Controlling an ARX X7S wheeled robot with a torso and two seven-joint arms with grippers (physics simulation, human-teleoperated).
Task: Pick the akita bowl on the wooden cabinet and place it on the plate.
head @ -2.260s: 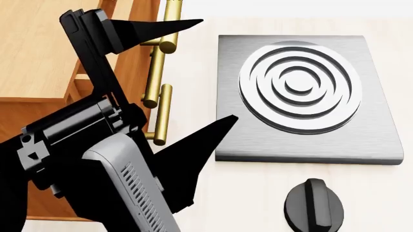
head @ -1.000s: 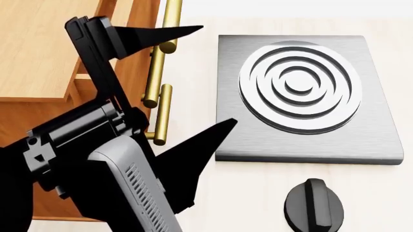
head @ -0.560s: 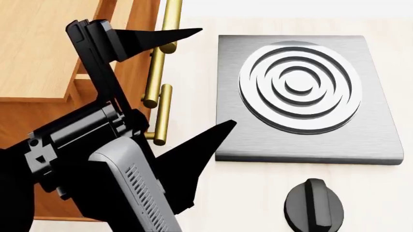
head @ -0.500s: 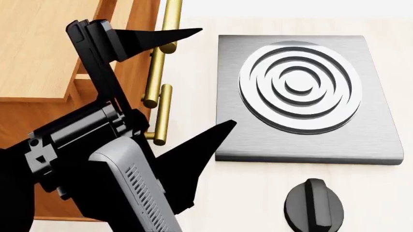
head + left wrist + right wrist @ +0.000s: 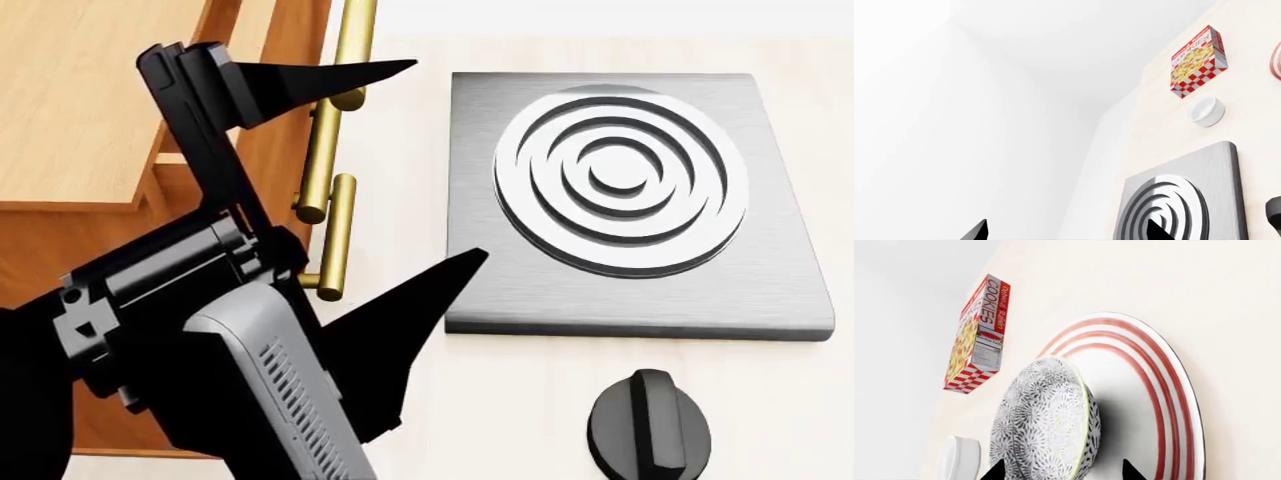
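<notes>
The akita bowl (image 5: pixel 1044 425), white with a dense dark leaf pattern, rests on the red-ringed plate (image 5: pixel 1167 405) in the right wrist view, its shadow tight against it. My right gripper (image 5: pixel 1063 471) is open, with one fingertip at the bowl's side and the other standing clear of it. It does not show in the head view. My left gripper (image 5: pixel 441 160) is open and empty, beside the wooden cabinet (image 5: pixel 80 90) and its brass handles (image 5: pixel 327 170). The left gripper (image 5: pixel 1066 232) shows only two dark tips in its own view, far apart.
A grey square stove (image 5: pixel 627 190) with a ring burner lies right of the cabinet, with a black knob (image 5: pixel 650 425) in front of it. A red cookie box (image 5: pixel 977 335) and a small white cup (image 5: pixel 957 460) stand near the plate. The left arm fills the head view's lower left.
The left gripper shifted slightly down and right between 2.3 s and 1.0 s ago. It has held still since. Stove and cabinet are unchanged.
</notes>
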